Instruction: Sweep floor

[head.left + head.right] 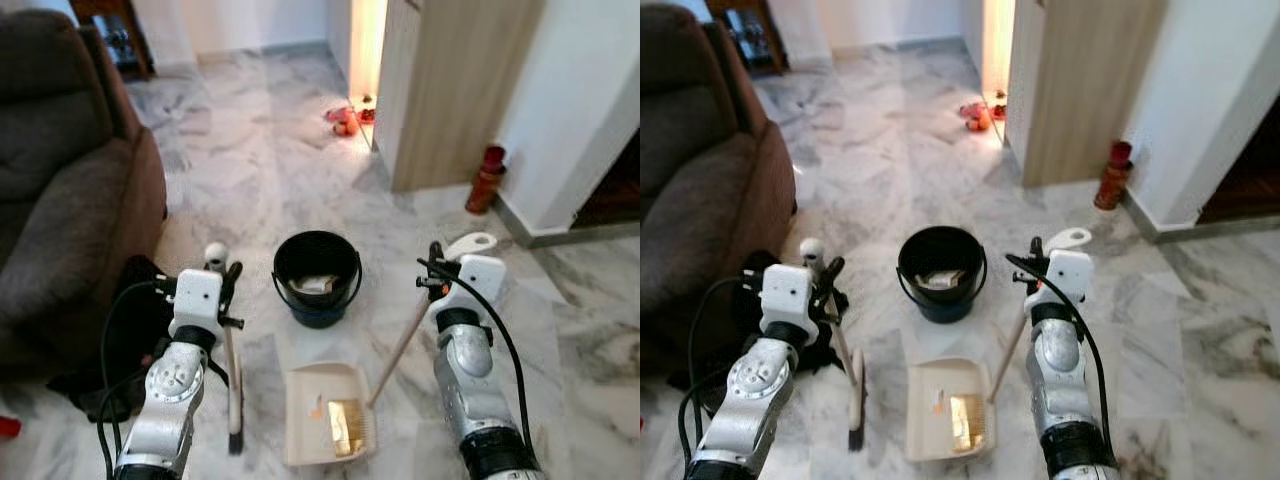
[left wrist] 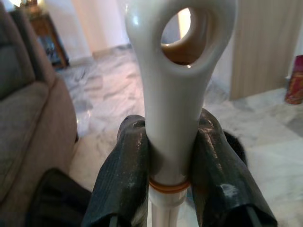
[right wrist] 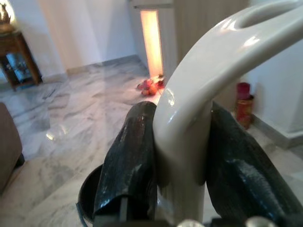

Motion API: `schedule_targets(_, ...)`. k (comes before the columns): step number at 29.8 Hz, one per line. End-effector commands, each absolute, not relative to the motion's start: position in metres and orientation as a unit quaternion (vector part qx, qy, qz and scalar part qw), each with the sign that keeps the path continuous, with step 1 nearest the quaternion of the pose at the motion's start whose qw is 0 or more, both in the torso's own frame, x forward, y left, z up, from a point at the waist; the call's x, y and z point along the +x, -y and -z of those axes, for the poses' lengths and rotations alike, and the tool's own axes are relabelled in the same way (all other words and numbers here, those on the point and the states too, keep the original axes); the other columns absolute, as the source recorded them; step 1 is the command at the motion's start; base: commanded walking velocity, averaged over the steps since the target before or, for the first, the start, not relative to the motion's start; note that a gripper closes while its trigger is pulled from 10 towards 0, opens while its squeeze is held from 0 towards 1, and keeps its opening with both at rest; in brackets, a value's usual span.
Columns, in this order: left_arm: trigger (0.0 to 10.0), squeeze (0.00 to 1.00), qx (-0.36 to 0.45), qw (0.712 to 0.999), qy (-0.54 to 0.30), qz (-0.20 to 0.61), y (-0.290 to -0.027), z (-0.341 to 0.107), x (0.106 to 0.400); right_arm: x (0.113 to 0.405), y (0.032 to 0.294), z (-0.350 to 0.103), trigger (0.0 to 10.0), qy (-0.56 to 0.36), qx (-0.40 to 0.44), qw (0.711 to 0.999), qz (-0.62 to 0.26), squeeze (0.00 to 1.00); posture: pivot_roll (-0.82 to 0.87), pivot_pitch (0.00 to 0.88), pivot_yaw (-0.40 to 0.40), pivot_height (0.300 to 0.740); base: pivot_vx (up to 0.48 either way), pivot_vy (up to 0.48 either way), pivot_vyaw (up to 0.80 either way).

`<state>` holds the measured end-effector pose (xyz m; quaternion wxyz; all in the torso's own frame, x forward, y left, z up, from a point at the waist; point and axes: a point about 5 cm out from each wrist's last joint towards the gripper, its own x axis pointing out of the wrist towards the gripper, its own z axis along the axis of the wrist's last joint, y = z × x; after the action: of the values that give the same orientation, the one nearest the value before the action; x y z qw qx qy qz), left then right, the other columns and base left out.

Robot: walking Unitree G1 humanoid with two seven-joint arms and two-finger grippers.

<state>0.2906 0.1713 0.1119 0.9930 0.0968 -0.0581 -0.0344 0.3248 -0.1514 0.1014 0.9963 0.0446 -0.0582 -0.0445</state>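
My left gripper (image 1: 224, 276) is shut on the white handle of a broom (image 1: 233, 370); its dark bristle head rests on the marble floor beside my left arm. In the left wrist view the black fingers (image 2: 124, 179) clamp the broom handle (image 2: 176, 94) just below its hanging loop. My right gripper (image 1: 437, 262) is shut on the curved cream handle of a dustpan (image 1: 328, 412), which sits flat on the floor between my arms with yellowish debris inside. The right wrist view shows the fingers (image 3: 128, 161) pressed on both sides of the dustpan handle (image 3: 189, 118).
A black bucket (image 1: 317, 277) with paper scraps inside stands just beyond the dustpan. A brown armchair (image 1: 60, 190) fills the left, with a dark cloth heap at its foot. A wooden partition (image 1: 455, 90), a red canister (image 1: 487, 178) and small red items (image 1: 343, 120) lie farther off.
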Motion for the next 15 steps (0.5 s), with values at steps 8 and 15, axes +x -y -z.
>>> schedule_targets(8,10.0,0.00,0.101,0.992,0.071,0.029,-0.1742,-0.1181,0.2918,0.3277,0.1474,-0.1114,10.0,0.080,0.056,0.994,0.039,0.00,0.16,0.061,0.015,0.740,0.000,0.000,0.00)
schedule_targets(15,10.0,0.00,0.103,0.992,0.069,0.029,-0.1745,-0.1176,0.2920,0.3276,0.1471,-0.1108,10.0,0.079,0.059,0.994,0.039,0.00,0.16,0.062,0.016,0.740,0.323,0.000,0.00)
